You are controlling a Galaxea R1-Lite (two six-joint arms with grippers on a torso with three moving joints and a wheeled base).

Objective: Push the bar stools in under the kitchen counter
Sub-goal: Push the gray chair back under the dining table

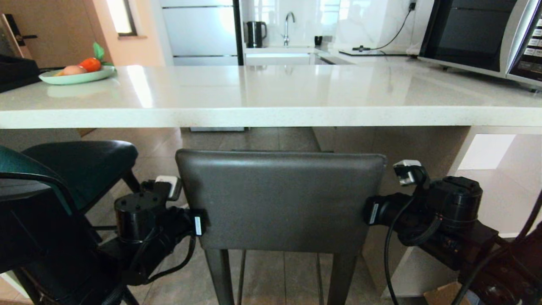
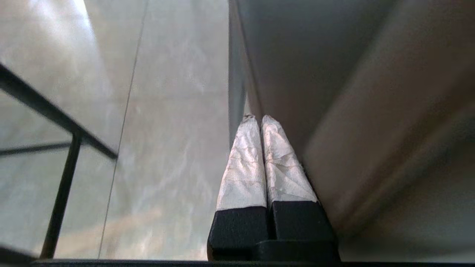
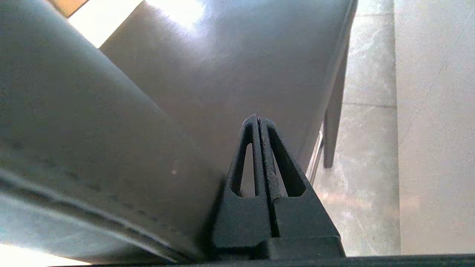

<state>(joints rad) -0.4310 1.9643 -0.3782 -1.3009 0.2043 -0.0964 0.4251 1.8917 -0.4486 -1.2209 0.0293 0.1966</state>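
Both pincers (image 2: 258, 120) (image 3: 258, 120) clenched (empty) flank grey stool (image 1: 279, 199); seat hidden.

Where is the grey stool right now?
In the head view the grey stool stands centre, its back just below the counter edge, the left gripper and right gripper at its sides, the teal stool to its left.
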